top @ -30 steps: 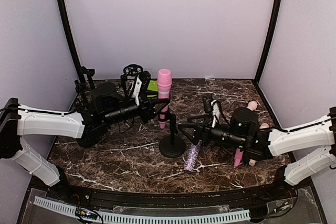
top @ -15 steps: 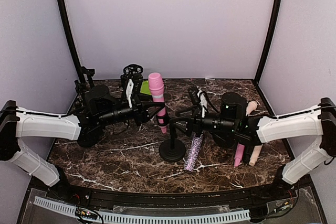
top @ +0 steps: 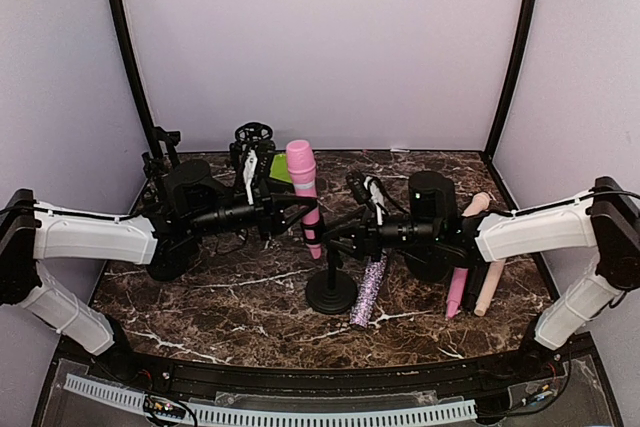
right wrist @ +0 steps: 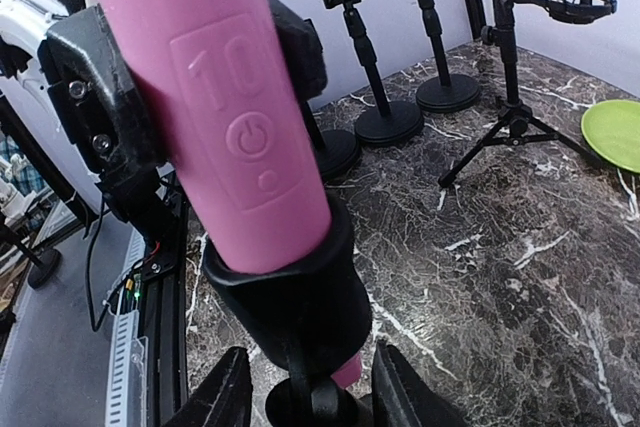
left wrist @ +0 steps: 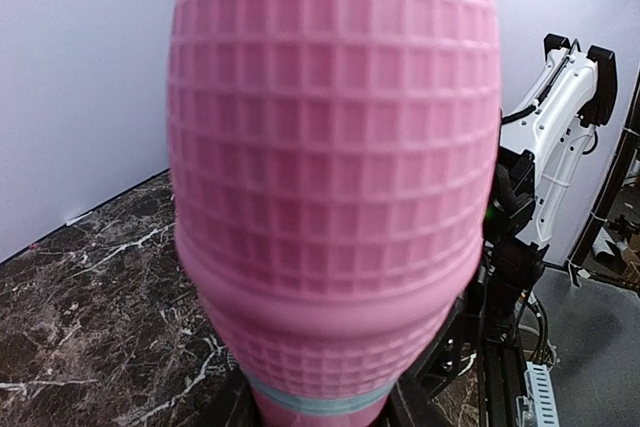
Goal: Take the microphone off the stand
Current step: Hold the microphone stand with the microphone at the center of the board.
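1. Pink microphone, right wrist view: raised number "10" on a rectangular panel on the handle.
2. Same panel, just under the "10": raised power sign, a circle with a short bar at the top.
3. Under the power sign: one small round dot, no lettering.
4. Top view: handle marks too small to read.

Your overhead camera sits high at the near side, facing the back wall and taking in the whole table. Your left wrist camera looks just above its jaws, pressed close on the microphone head. Your right wrist camera closely frames that microphone's handle above its jaws.
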`<state>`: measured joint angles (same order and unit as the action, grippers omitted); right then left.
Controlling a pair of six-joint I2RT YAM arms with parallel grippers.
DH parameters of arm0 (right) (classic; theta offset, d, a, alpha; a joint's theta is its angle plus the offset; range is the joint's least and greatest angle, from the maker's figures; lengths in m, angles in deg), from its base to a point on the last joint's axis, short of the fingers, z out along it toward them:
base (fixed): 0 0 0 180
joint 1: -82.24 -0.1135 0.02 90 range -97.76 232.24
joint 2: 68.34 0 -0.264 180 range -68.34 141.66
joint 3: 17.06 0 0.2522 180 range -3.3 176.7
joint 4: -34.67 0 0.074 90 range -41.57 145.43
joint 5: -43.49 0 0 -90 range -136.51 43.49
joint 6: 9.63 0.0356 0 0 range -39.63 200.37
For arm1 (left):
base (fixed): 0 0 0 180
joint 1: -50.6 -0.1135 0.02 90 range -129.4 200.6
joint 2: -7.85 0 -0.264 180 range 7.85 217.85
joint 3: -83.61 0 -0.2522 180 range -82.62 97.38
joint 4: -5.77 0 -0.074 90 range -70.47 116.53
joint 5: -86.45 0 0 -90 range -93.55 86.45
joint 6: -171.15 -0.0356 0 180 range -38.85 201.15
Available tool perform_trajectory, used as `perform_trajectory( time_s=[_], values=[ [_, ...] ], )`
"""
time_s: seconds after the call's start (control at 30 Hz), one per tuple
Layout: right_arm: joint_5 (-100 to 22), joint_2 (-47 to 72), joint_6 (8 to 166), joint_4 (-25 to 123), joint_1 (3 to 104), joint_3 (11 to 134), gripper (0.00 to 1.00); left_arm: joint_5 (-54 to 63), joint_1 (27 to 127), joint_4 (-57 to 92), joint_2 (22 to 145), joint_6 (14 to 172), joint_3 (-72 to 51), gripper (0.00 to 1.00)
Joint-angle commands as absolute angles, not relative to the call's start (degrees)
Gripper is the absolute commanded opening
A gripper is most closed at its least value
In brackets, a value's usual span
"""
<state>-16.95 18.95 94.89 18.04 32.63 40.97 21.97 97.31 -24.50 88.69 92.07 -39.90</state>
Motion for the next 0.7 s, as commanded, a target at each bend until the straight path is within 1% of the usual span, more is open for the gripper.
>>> perform_trajectory(
  time_s=[0.0,0.1,0.27,0.3,0.37,0.4,0.43,0.47,0.5,0.57,0.67],
  values=[
    [-14.9,20.0,93.81,17.28,32.5,43.09,0.38,25.93,97.35,-24.67,89.0,95.72,-38.01,0.0],
    [-15.45,20.34,93.22,17.73,32.26,42.99,0.33,25.84,97.26,-24.72,89.07,95.62,-37.82,0.0],
    [-18.9,19.55,91.76,18.83,31.33,41.84,0.2,25.26,97.26,-24.05,89.11,95.06,-37.82,0.0],
    [-20.21,19.3,91.01,19.49,30.83,41.79,0.17,24.92,97.27,-23.49,89.27,94.71,-37.8,0.02],
    [-22.95,18.76,89.51,21.0,29.71,41.87,0.12,24.41,97.25,-22.43,89.58,94.09,-37.57,0.11],
    [-24.34,18.58,88.79,21.72,29.11,41.81,0.1,23.87,97.26,-21.84,89.68,93.5,-37.22,0.18],
    [-25.98,18.36,88.2,22.42,28.36,41.79,0.07,23.39,97.31,-20.43,89.85,93.17,-37.02,0.21],
    [-27.54,18.22,87.71,22.71,27.83,41.74,0.06,22.12,97.34,-19.74,89.81,92.59,-36.71,0.27],
    [-28.99,18.05,87.47,22.96,27.37,41.64,0.03,21.5,97.44,-18.52,89.71,92.28,-36.59,0.29],
    [-32.07,17.62,87.31,22.73,26.63,41.17,0.0,19.47,97.69,-17.21,89.31,91.3,-36.61,0.38],
    [-34.65,16.9,88.08,21.12,26.02,39.8,0.0,16.93,98.15,-16.26,88.56,90.09,-37.2,0.45]
  ],
)
